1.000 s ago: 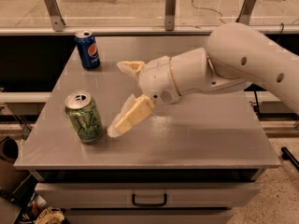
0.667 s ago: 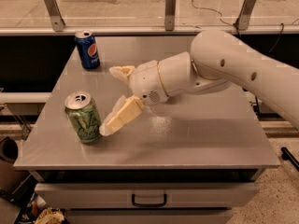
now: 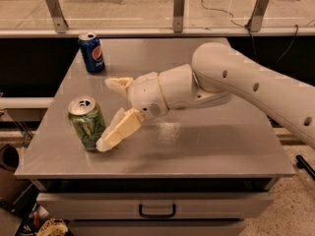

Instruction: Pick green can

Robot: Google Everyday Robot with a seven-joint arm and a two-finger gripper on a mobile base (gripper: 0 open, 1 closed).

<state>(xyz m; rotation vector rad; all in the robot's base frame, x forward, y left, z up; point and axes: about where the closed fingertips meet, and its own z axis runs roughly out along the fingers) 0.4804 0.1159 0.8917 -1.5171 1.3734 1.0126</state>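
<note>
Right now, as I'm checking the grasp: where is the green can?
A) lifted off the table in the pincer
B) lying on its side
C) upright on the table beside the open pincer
C: the green can stands upright on the table, the open pincer beside it with one finger near its base.

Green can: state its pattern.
Light green aluminium can, pale leaf-like markings, camera view; gripper beside it.

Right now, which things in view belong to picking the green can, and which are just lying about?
Part of the job:
- green can, upright near the table's front edge
- tool, open, right beside that can, its lower finger close to the can's base

Just lying about:
- blue Pepsi can, upright at the far corner
- table itself
- drawer underneath, closed
</note>
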